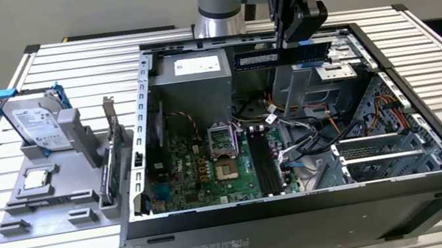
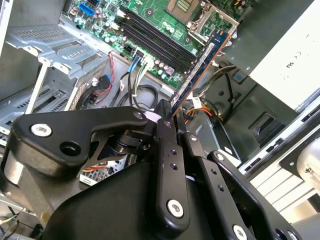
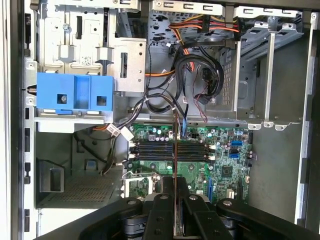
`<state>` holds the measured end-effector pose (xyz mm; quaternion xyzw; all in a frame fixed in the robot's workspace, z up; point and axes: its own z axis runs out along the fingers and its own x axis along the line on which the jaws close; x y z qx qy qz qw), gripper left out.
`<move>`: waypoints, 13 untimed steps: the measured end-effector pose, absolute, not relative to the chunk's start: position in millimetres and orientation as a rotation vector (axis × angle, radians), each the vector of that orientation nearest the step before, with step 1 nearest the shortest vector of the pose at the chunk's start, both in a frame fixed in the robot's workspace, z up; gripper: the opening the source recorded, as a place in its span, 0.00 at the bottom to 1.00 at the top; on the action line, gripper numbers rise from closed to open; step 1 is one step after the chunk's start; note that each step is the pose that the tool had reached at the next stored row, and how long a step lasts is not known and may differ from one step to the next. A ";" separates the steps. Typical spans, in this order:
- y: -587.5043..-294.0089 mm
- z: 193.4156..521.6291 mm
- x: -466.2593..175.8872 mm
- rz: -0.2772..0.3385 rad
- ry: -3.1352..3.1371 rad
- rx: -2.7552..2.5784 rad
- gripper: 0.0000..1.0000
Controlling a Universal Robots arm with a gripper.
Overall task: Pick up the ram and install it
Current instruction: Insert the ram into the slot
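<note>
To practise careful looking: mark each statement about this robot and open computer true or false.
1. The black gripper grips the long, thin dark circuit-board ram stick above the open black computer case. True.
2. The ram stick is seated in the motherboard's black memory slots. False: it hangs above them, slots empty.
3. The silver hard drive with blue rails stands in the grey plastic holder. True.
4. That holder lies at the exterior view's right. False: left.

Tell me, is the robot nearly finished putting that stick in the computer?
Partway. Picking up looks done: the tool grips the ram, holding it above the open computer case. Installing is left: the ram is not yet in the memory slots on the green board.
</note>
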<state>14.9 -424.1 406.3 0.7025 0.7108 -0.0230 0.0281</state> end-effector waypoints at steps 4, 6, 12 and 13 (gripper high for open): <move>-424.1 406.2 14.9 -0.071 2.189 2.173 0.00; -424.0 406.2 15.0 -0.073 2.151 2.212 0.00; -424.1 406.2 14.9 -0.076 2.058 2.301 0.00; -424.1 406.2 14.9 -0.077 2.045 2.313 0.00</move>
